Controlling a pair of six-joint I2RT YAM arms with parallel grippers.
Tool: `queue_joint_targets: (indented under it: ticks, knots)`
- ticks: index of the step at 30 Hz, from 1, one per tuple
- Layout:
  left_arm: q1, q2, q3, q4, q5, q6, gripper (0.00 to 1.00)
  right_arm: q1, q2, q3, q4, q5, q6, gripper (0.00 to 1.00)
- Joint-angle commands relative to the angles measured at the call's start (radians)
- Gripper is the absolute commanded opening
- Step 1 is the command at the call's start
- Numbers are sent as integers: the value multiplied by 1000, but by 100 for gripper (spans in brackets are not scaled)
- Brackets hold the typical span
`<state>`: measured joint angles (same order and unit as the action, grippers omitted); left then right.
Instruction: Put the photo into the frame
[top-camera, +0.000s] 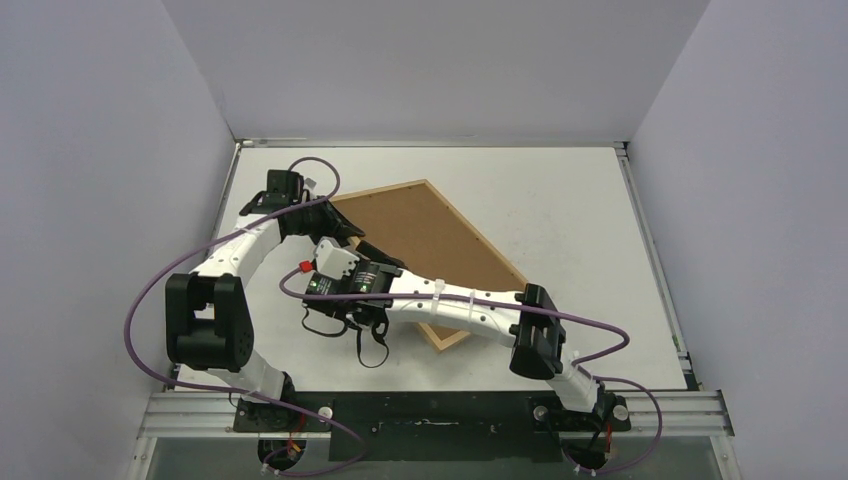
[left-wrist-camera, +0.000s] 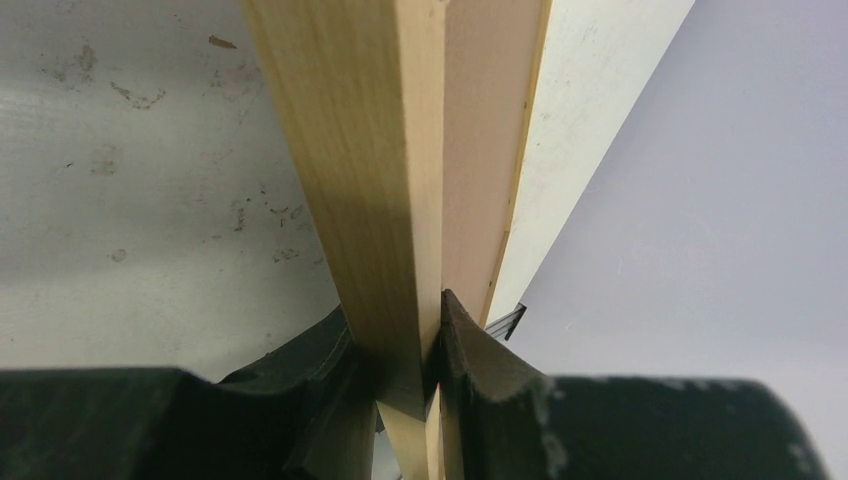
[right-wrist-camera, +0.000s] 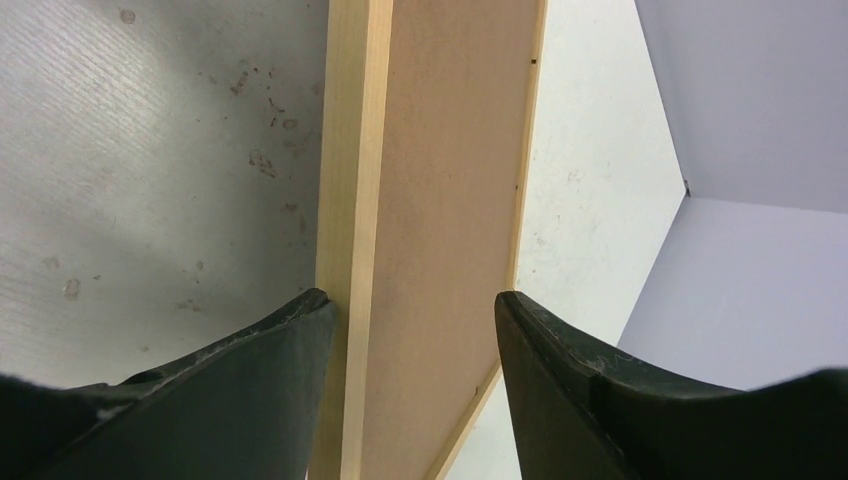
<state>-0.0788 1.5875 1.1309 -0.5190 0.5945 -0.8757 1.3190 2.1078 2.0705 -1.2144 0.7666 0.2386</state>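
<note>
The light-wood frame (top-camera: 475, 232) is held tilted, its left side raised off the table, back side up, with a plain brown backing board (top-camera: 420, 235) filling it. My left gripper (top-camera: 338, 228) is at the frame's far left corner. In the left wrist view it (left-wrist-camera: 397, 310) is shut on the frame's wooden rail (left-wrist-camera: 350, 150), with the board (left-wrist-camera: 485, 130) beside it. My right gripper (top-camera: 375, 258) is at the frame's left side. Its jaws (right-wrist-camera: 410, 297) stand open across the rail (right-wrist-camera: 345, 150) and the board's edge strip (right-wrist-camera: 450, 150). The photo is hidden or out of view.
The white table (top-camera: 580, 220) is scuffed and walled on three sides by pale partitions. The right arm's forearm (top-camera: 470, 308) crosses over the frame's near corner. Purple cables (top-camera: 150, 300) loop beside both arms.
</note>
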Motion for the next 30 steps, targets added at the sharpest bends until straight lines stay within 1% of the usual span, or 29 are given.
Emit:
queue_joint_targets:
  ticks: [1,5,10,13,16,19,24,28,30]
  knots:
    - [-7,-63,77,-21,-9,30,12,-5,16,-19,-4,82,-53,61]
    - [-7,-58,87,-25,-10,29,12,0,21,-20,-5,76,-55,63]
    - [-6,-53,91,-34,-12,34,12,10,-37,-65,76,11,-59,66]
    - [-6,-51,94,-39,-16,38,12,14,-44,-72,97,-11,-59,68]
    - [-5,-48,105,-48,-19,43,12,14,-20,-64,87,-1,-62,68]
    - [-4,-45,116,-57,-19,46,12,14,2,-68,81,61,-66,66]
    - [-4,-46,130,-59,-15,34,12,11,47,-85,88,163,-113,59]
    - [-4,-45,139,-64,-13,28,12,14,48,-101,103,238,-136,48]
    - [-4,-46,140,-59,-12,19,12,14,37,-112,123,253,-149,39]
